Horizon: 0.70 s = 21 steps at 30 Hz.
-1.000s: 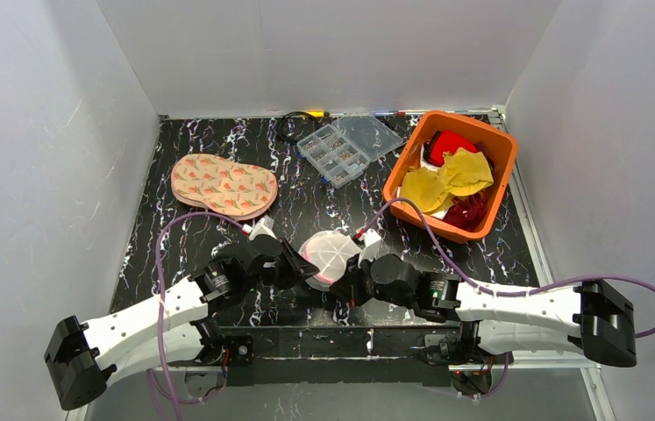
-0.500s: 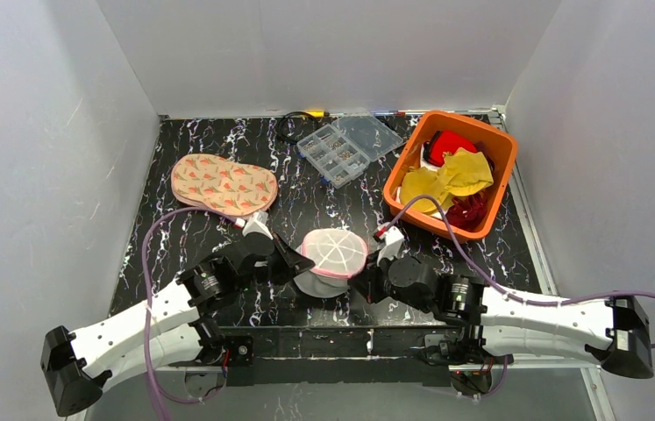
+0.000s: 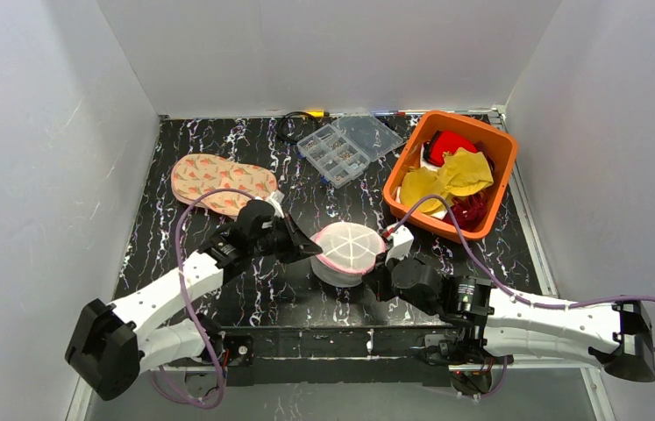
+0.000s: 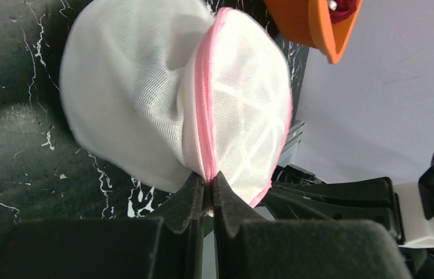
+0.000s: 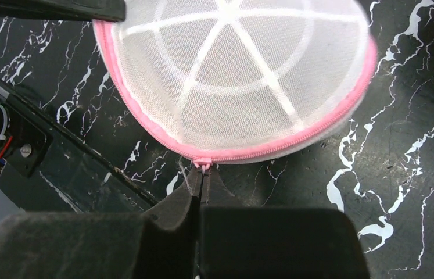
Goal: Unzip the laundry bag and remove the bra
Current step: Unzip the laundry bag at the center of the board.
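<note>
At opposite sides, left fingers [image 4: 186, 203] and right fingers [image 5: 184, 197] are closed, pinching the laundry bag [image 3: 348, 253].

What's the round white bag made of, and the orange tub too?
The laundry bag looks like thin white mesh fabric: tiny holes show, and stiffer white ribs show across its flat face. Its rim is a pink zip, probably on cloth tape. The orange tub looks like hard, smooth plastic with a slight shine.

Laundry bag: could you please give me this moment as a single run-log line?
laundry bag: zipped, held between both hands | left hand: shut on its pink zip rim | right hand: shut on zipper pull
</note>
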{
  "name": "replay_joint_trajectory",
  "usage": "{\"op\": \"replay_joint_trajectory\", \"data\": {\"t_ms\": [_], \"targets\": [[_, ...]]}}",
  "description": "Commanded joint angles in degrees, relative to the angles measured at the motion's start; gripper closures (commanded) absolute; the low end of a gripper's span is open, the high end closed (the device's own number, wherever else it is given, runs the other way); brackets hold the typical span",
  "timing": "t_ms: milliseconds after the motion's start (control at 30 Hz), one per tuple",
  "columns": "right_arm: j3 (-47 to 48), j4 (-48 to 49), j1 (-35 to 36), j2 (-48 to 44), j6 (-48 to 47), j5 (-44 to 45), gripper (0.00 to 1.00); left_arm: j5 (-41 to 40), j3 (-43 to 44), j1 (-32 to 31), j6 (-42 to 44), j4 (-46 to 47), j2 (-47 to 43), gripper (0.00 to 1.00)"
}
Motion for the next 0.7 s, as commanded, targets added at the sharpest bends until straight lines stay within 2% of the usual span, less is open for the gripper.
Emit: {"op": "replay_joint_trajectory", "data": {"t_ms": [0,100,200,267,367,500,667], "targets": [[-0.92,1.81,0.19,-0.20,-0.10,-1.48,0.99,5.79,1.58,0.99,4.65,3.01,1.24,0.95],[-1.38,3.81,0.20,-0.29,1.12,-3.22,0.99,5.19,-0.65,1.00,2.98,4.07,-1.45,0.63],[-1.29,5.69,0.25,-0.26,1.83,-4.45,0.99,2.64,0.49,1.00,3.51,-2.37,-4.69,0.33],[-0.75,6.73,0.23,0.24,2.21,-5.65,0.99,0.94,1.41,0.93,3.28,-8.38,-7.11,0.24],[0.21,8.41,0.30,1.62,2.51,-7.00,0.99,-2.19,0.09,0.53,0.23,-14.40,-13.11,0.18],[1.53,11.54,0.31,4.82,2.43,-8.68,0.99,-8.46,-5.84,-4.60,-7.79,-14.59,-19.66,0.17],[3.23,15.66,0.31,9.37,2.14,-10.40,0.99,-14.76,-5.20,-13.00,-12.14,-12.68,-17.97,0.18]]}}
